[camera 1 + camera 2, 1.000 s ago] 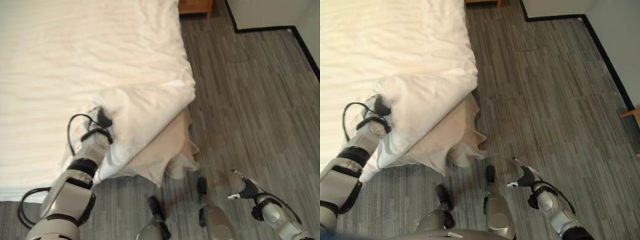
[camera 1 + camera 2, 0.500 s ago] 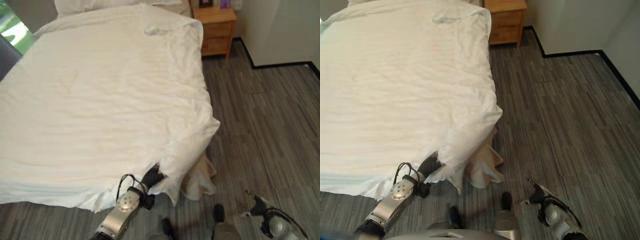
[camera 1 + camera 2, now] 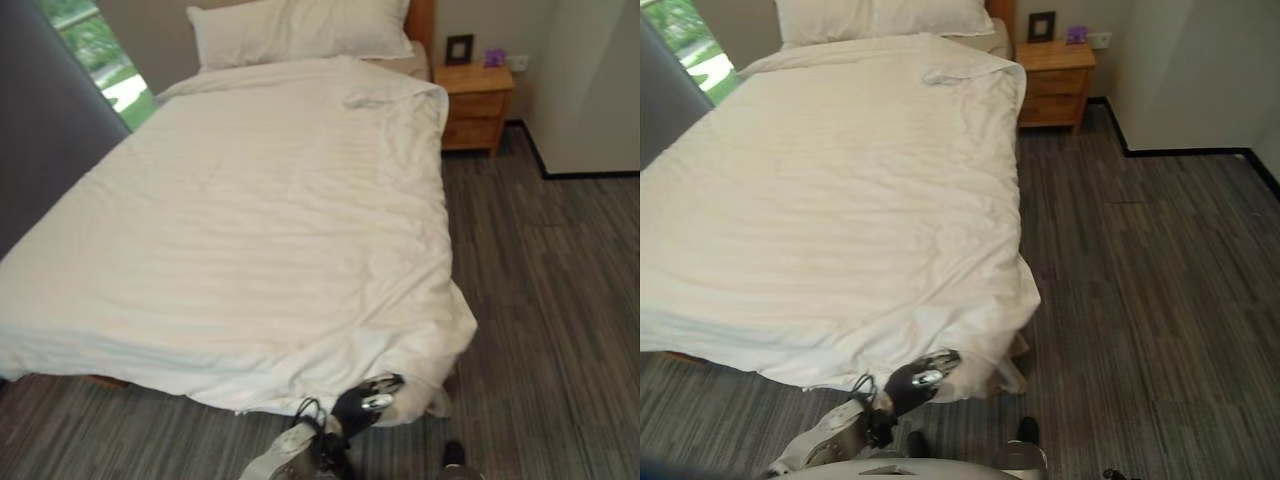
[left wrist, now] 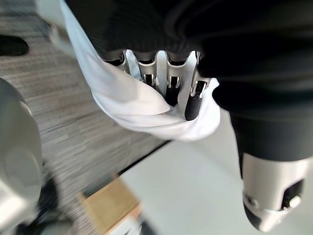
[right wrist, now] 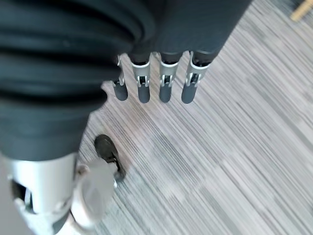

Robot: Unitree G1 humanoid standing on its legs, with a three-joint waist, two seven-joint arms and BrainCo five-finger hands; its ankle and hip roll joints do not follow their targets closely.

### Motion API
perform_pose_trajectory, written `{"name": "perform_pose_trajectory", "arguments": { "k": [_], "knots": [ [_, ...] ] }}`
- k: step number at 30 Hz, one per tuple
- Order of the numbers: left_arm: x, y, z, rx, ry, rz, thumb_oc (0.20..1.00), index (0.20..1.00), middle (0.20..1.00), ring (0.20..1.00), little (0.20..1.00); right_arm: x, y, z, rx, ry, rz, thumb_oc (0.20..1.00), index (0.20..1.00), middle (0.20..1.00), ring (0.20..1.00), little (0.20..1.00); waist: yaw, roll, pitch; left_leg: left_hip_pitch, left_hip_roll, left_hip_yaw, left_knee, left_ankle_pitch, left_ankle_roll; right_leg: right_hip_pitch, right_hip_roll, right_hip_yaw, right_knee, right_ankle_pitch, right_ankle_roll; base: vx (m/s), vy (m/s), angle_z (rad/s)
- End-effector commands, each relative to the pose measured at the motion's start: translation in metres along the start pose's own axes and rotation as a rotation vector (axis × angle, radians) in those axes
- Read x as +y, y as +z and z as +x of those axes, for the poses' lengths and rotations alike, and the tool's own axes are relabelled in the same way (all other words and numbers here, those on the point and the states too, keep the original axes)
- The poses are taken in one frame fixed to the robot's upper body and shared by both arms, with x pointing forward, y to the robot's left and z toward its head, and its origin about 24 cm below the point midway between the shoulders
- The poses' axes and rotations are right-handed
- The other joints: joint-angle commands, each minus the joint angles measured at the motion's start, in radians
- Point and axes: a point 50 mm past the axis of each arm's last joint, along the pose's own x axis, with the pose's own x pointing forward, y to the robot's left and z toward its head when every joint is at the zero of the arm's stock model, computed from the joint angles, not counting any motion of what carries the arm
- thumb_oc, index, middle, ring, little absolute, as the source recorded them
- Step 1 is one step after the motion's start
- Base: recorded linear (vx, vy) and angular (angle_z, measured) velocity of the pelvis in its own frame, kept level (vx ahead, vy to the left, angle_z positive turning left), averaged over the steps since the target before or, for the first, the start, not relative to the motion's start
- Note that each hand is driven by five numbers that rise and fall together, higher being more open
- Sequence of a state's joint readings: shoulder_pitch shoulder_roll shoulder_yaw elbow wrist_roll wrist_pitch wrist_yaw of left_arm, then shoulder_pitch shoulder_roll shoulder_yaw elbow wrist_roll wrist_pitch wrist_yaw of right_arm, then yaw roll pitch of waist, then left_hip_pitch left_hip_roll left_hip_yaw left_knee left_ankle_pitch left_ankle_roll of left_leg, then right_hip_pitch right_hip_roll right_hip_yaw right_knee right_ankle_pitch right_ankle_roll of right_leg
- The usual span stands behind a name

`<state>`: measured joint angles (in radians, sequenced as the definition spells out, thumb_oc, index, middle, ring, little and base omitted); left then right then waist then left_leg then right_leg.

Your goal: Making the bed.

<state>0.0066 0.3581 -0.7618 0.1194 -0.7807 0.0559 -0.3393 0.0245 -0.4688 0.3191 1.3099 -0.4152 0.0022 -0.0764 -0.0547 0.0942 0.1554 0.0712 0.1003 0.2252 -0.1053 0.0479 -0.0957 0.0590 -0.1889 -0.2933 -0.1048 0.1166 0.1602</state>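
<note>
Now the left hand (image 3: pixel 362 405) opens at the white duvet's (image 3: pixel 250 220) foot corner; the right hand's (image 5: pixel 146 73) fingers hang relaxed above the floor (image 5: pixel 220 147).

Daylight from window (image 3: pixel 95 50), bright bed (image 3: pixel 250 220) slightly washed out, wrist views perhaps motion-blurred, floor (image 3: pixel 1140 280) dimmer

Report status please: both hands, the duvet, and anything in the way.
Left hand open at the duvet corner at the foot of the bed. Right hand open, holding nothing, over the floor. Nothing in the way.
</note>
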Motion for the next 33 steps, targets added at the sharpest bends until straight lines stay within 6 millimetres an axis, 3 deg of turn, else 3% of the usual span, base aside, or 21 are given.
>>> {"name": "perform_pose_trajectory", "arguments": {
  "k": [1,2,5,6,7,8,10,11,15,19,20,23,24,25,27,29,30,31,33],
  "knots": [
    [-0.050,0.047,0.029,-0.173,-0.307,0.030,1.000,1.000,1.000,1.000,1.000,-0.032,0.013,0.004,-0.008,-0.076,-0.001,1.000,1.000,1.000,1.000,1.000,-0.024,-0.048,0.074,0.046,0.029,0.003,0.018,-0.046,-0.025,0.046,-0.098,0.012,0.019,-0.051,0.043,0.02,0.008,0.17],
    [-0.066,0.052,0.034,-0.165,-0.410,0.035,1.000,1.000,1.000,1.000,1.000,-0.041,0.014,0.004,-0.013,-0.099,0.011,1.000,1.000,1.000,1.000,1.000,-0.031,-0.044,0.077,0.056,0.030,0.009,0.018,-0.049,-0.025,0.048,-0.098,0.017,0.020,-0.052,0.044,0.02,0.009,0.05],
    [-0.077,0.064,0.040,-0.189,-0.489,0.074,1.000,1.000,1.000,1.000,1.000,-0.054,0.014,0.003,-0.015,-0.135,0.064,1.000,1.000,1.000,1.000,1.000,-0.039,-0.040,0.078,0.070,0.032,0.021,0.018,-0.054,-0.026,0.051,-0.096,0.025,0.018,-0.053,0.045,0.01,0.005,0.01],
    [-0.096,0.067,0.037,-0.169,-0.615,0.068,1.000,1.000,1.000,1.000,1.000,-0.055,0.063,0.004,-0.141,-0.153,0.119,1.000,1.000,1.000,1.000,1.000,-0.038,-0.034,0.073,0.081,0.037,0.029,0.018,-0.060,-0.024,0.050,-0.093,0.037,0.018,-0.053,0.045,0.02,0.006,-0.12],
    [-0.096,0.067,0.037,-0.168,-0.614,0.070,1.000,1.000,1.000,1.000,1.000,-0.054,0.064,0.004,-0.142,-0.153,0.120,1.000,1.000,1.000,1.000,1.000,-0.036,-0.036,0.073,0.080,0.037,0.031,0.018,-0.060,-0.024,0.048,-0.093,0.040,0.018,-0.053,0.045,0.04,0.005,-0.24],
    [-0.099,0.072,0.035,-0.193,-0.637,0.074,1.000,1.000,1.000,1.000,1.000,-0.048,0.055,0.004,-0.125,-0.139,0.140,1.000,1.000,1.000,1.000,1.000,-0.040,-0.035,0.067,0.086,0.040,0.036,0.018,-0.062,-0.023,0.050,-0.091,0.042,0.018,-0.056,0.044,0.06,-0.021,-0.34],
    [-0.099,0.121,0.025,-0.369,-0.654,0.109,1.000,1.000,1.000,1.000,1.000,-0.015,0.019,0.003,-0.036,-0.066,0.082,1.000,1.000,1.000,1.000,1.000,-0.056,-0.037,0.051,0.099,0.050,0.039,0.018,-0.062,-0.027,0.066,-0.083,0.037,0.018,-0.066,0.042,0.06,-0.045,-0.15],
    [-0.097,0.135,0.015,-0.431,-0.651,0.137,1.000,1.000,1.000,1.000,1.000,-0.009,0.009,0.002,-0.005,-0.055,0.092,1.000,1.000,1.000,1.000,1.000,-0.054,-0.036,0.048,0.100,0.050,0.038,0.018,-0.061,-0.029,0.069,-0.082,0.034,0.018,-0.067,0.041,0.02,-0.031,0.06],
    [-0.076,0.155,-0.021,-0.538,-0.585,0.169,1.000,1.000,1.000,1.000,1.000,0.010,-0.014,-0.002,0.076,0.008,0.141,1.000,1.000,1.000,1.000,1.000,-0.038,-0.038,0.044,0.103,0.051,0.030,0.018,-0.058,-0.033,0.083,-0.080,0.017,0.018,-0.069,0.042,0.01,-0.003,0.05],
    [-0.052,0.150,-0.045,-0.558,-0.467,0.158,1.000,1.000,1.000,1.000,1.000,0.021,-0.022,-0.004,0.104,0.046,0.167,1.000,1.000,1.000,1.000,1.000,-0.018,-0.043,0.041,0.104,0.053,0.027,0.018,-0.056,-0.034,0.092,-0.081,0.008,0.018,-0.070,0.043,0.00,0.004,0.06],
    [-0.035,0.146,-0.061,-0.560,-0.369,0.161,1.000,1.000,1.000,1.000,1.000,0.027,-0.026,-0.006,0.112,0.068,0.182,1.000,1.000,1.000,1.000,1.000,0.001,-0.046,0.040,0.100,0.054,0.022,0.018,-0.055,-0.036,0.093,-0.082,0.002,0.018,-0.069,0.044,0.00,0.007,0.12],
    [-0.005,0.129,-0.085,-0.560,-0.156,0.123,1.000,1.000,1.000,1.000,1.000,0.039,-0.026,-0.008,0.115,0.101,0.207,1.000,1.000,1.000,1.000,1.000,0.025,-0.055,0.036,0.094,0.053,0.016,0.018,-0.054,-0.035,0.094,-0.084,-0.007,0.018,-0.067,0.047,0.01,0.014,0.09],
    [0.008,0.120,-0.093,-0.552,-0.066,0.084,1.000,1.000,1.000,1.000,1.000,0.042,-0.027,-0.009,0.125,0.107,0.235,1.000,1.000,1.000,1.000,1.000,0.035,-0.057,0.036,0.092,0.052,0.014,0.018,-0.053,-0.034,0.095,-0.086,-0.010,0.018,-0.065,0.046,0.01,0.026,0.16],
    [0.033,0.097,-0.106,-0.547,0.114,-0.025,1.000,1.000,1.000,1.000,1.000,0.046,-0.031,-0.010,0.148,0.110,0.271,1.000,1.000,1.000,1.000,1.000,0.045,-0.065,0.035,0.088,0.050,0.010,0.018,-0.052,-0.032,0.095,-0.089,-0.014,0.018,-0.062,0.048,-0.01,0.017,0.22],
    [0.059,0.066,-0.125,-0.554,0.351,-0.179,1.000,1.000,1.000,1.000,1.000,0.042,-0.042,-0.011,0.192,0.089,0.297,1.000,1.000,1.000,1.000,1.000,0.060,-0.074,0.038,0.087,0.049,0.004,0.018,-0.052,-0.031,0.104,-0.092,-0.024,0.018,-0.059,0.050,-0.01,0.015,0.21],
    [0.078,0.034,-0.147,-0.541,0.590,-0.293,1.000,1.000,1.000,1.000,1.000,0.023,-0.049,-0.010,0.224,0.031,0.335,1.000,1.000,1.000,1.000,1.000,0.071,-0.083,0.037,0.081,0.047,-0.001,0.018,-0.051,-0.030,0.105,-0.094,-0.032,0.018,-0.056,0.051,-0.01,0.014,0.10],
    [0.078,0.034,-0.147,-0.541,0.590,-0.293,1.000,1.000,1.000,1.000,1.000,0.023,-0.049,-0.010,0.223,0.030,0.335,1.000,1.000,1.000,1.000,1.000,0.070,-0.083,0.034,0.077,0.046,-0.001,0.018,-0.048,-0.029,0.101,-0.094,-0.032,0.018,-0.054,0.051,-0.01,0.011,0.14],
    [0.091,0.009,-0.167,-0.527,0.835,-0.345,1.000,1.000,1.000,1.000,1.000,-0.030,-0.053,-0.006,0.218,-0.136,0.422,1.000,1.000,1.000,1.000,1.000,0.084,-0.094,0.033,0.068,0.044,-0.007,0.018,-0.046,-0.028,0.101,-0.097,-0.042,0.018,-0.049,0.051,-0.01,0.011,0.19],
    [0.094,-0.011,-0.176,-0.480,0.985,-0.356,1.000,1.000,1.000,1.000,1.000,-0.106,-0.039,-0.010,0.112,-0.381,0.495,1.000,1.000,1.000,1.000,1.000,0.099,-0.108,0.032,0.063,0.043,-0.014,0.018,-0.048,-0.028,0.104,-0.098,-0.047,0.018,-0.049,0.053,0.01,0.009,0.12]
  ]
}}
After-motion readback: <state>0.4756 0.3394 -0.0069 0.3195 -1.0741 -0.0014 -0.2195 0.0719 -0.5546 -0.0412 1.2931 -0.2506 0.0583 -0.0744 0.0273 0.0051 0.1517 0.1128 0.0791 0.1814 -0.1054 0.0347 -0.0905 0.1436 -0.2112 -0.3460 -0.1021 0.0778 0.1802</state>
